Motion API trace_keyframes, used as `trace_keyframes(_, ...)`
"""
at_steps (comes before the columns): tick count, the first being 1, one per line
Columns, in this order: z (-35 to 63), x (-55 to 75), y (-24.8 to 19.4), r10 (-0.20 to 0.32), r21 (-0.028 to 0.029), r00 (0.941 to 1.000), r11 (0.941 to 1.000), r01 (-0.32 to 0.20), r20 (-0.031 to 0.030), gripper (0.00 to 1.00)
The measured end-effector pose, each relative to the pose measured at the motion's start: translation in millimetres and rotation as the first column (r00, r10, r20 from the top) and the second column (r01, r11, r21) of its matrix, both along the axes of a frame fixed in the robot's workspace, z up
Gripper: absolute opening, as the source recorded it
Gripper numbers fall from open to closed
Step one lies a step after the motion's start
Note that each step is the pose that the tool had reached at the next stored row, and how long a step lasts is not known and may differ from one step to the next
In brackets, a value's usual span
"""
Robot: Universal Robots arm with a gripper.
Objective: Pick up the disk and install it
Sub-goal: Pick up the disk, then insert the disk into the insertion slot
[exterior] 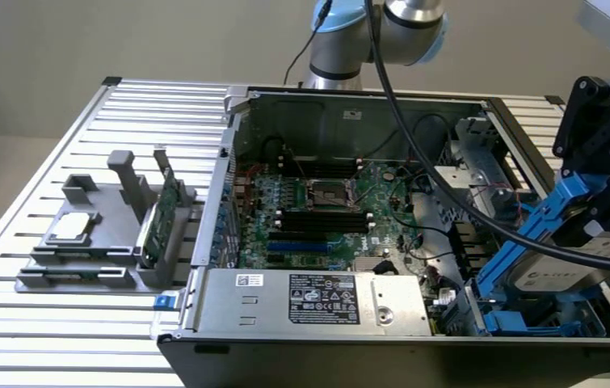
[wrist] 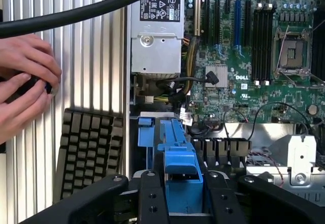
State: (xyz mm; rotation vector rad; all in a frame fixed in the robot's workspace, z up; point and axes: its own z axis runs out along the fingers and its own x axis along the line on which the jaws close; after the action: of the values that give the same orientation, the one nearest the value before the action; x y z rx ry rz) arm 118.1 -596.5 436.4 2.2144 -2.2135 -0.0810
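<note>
The disk [exterior: 547,279] was seen gripped by its blue rail in the end effector [exterior: 601,226], clenched tight around it, at the exterior view's lower right. It was held tilted over the blue drive bay [exterior: 531,323] inside the open computer case [exterior: 283,105], to the exterior view's right of the motherboard [exterior: 326,210]. In the wrist view, a person's hands [wrist: 23,82] were spotted near a keyboard [wrist: 89,148] on the desk [wrist: 101,66].

arm [exterior: 385,32]: reaches to exterior view's right | gripper [wrist: 183,196]: clamped, angled downward
</note>
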Motion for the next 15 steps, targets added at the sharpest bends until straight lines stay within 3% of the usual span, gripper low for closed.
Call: trace_keyframes(15, -10.5, 0.0, 1.0, -0.008, -0.0003, 1.0000, 1.0000, 0.008, 0.0000, 0.33)
